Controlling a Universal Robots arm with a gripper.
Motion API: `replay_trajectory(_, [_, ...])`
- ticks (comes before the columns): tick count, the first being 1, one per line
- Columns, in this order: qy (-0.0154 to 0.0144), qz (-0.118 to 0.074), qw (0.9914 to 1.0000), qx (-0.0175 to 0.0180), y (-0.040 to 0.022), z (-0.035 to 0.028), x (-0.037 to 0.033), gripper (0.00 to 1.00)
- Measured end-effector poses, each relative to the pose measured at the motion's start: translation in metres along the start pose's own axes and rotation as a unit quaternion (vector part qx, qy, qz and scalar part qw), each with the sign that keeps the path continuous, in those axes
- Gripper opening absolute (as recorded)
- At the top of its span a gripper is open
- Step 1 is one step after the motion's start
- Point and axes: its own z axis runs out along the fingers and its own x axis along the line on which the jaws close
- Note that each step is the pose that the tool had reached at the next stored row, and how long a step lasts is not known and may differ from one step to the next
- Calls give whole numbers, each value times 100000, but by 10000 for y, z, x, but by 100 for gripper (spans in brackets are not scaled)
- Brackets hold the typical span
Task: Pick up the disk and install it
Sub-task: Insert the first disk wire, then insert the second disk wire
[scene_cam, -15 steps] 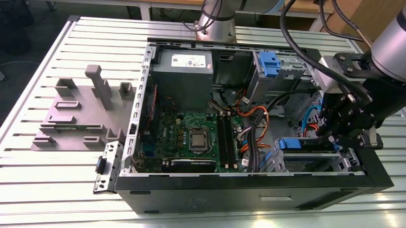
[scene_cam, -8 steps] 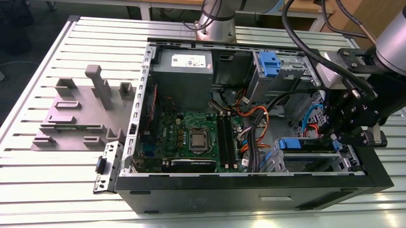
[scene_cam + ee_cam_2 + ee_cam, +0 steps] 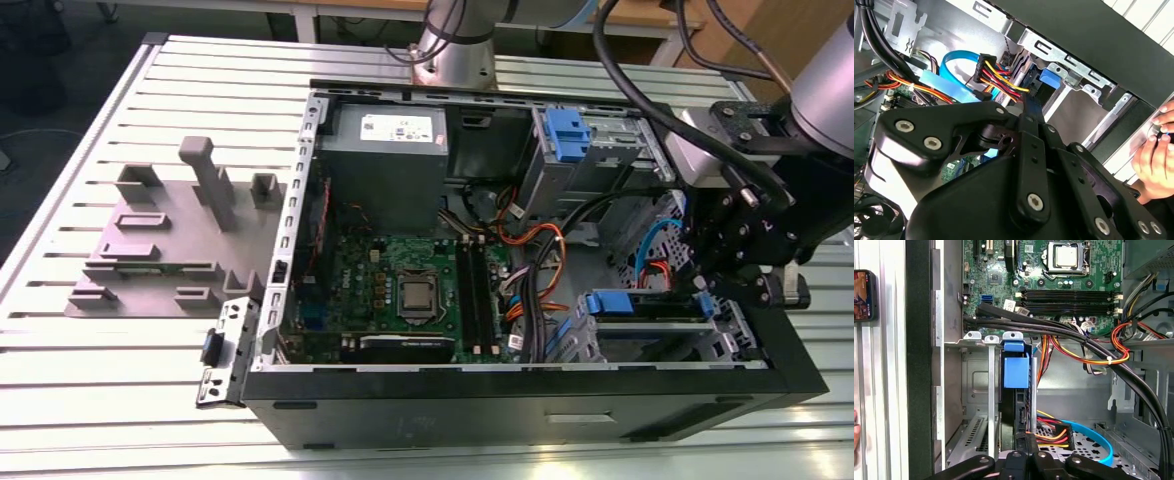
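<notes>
Slotted metal surface [image 3: 80,330] carrying an open computer case [image 3: 534,410]. Item: the disk [image 3: 625,303], lodged in the case's lower bay. Pincer [image 3: 1029,447] at the disk's edge; clenched. Beyond, just beside: power cables [image 3: 1054,432]. Hazards, as judged: a skewed disk binding in the bay rails; cables snagged or pinched.

- We see the case [image 3: 534,405] lying open on the bench [image 3: 134,400], with a fixture block [image 3: 147,270] on the bench beside it, at the exterior view's left
- Inside the case, the power supply [image 3: 387,150] sits at the far end and the motherboard [image 3: 400,270] lies before it
- At the exterior view's right, the caddy [image 3: 567,135] is far and the disk [image 3: 647,308] near, seated in its bay [image 3: 727,335]
- The pincer [image 3: 731,285] hangs over that bay
</notes>
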Motion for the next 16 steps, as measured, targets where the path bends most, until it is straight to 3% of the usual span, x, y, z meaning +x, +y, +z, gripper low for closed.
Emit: replay_trajectory(16, [1,-4,100000,-8,11,0,0,11])
